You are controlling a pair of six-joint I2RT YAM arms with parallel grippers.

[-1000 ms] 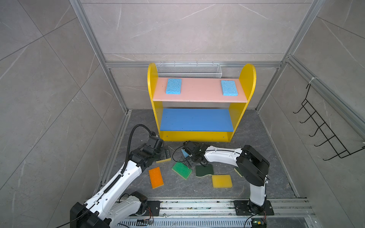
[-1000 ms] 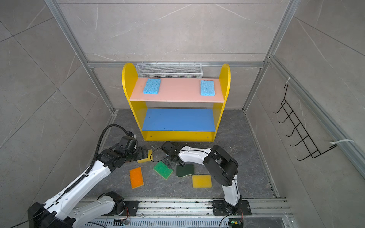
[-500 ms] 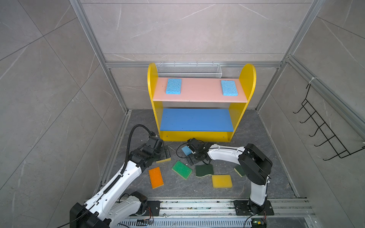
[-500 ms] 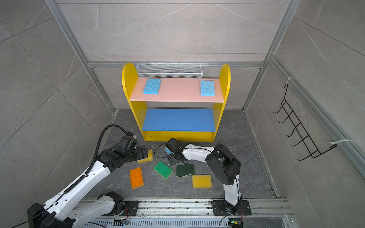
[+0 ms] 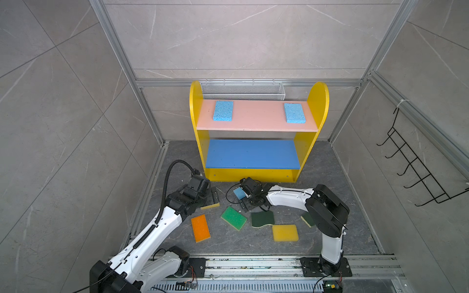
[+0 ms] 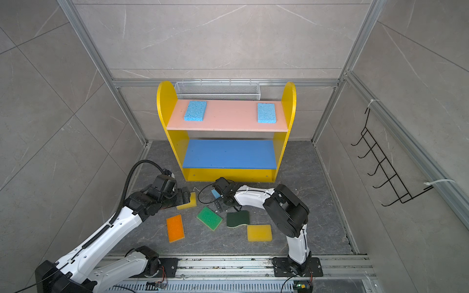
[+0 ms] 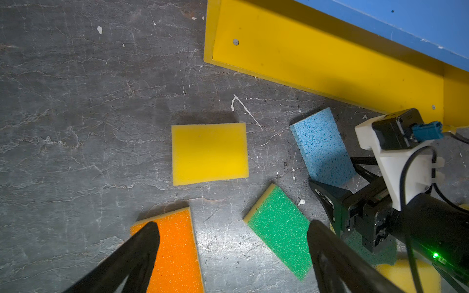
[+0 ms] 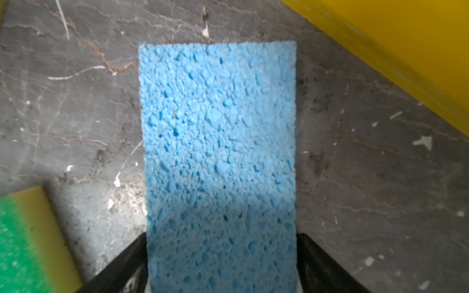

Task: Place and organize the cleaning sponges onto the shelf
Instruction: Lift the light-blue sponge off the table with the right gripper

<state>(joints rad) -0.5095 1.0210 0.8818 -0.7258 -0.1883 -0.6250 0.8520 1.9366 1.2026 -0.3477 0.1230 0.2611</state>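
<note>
"Down on the tabletop [image 5: 243, 243], just in front of the shelf [image 5: 253, 175], where do we have our right gripper [image 8: 222, 236]?"

"We have it low over a light blue sponge [image 8: 218, 126] that lies flat near the shelf's yellow base. Its fingers flank the sponge's two long sides, flush against them. We cannot tell whether they pinch it or only straddle it."

"And our left gripper [image 7: 233, 225]?"

"It is spread wide with nothing between its fingers, close by a yellow sponge [image 7: 209, 153]. The orange sponge [image 7: 175, 251] and the bright green sponge [image 7: 279, 228] lie by its fingertips."

"What do we count on the shelf?"

"On the pink top board [image 5: 256, 116] we see the left-hand shelf sponge [image 5: 223, 111] and the right-hand shelf sponge [image 5: 294, 113]. Both are light blue, flat and well apart."

"And elsewhere on the tabletop?"

"A dark-green scourer [image 5: 262, 219] and a second yellow sponge [image 5: 285, 233] lie near each other. Another scourer [image 5: 307, 220] is partly hidden behind our right arm."
</note>
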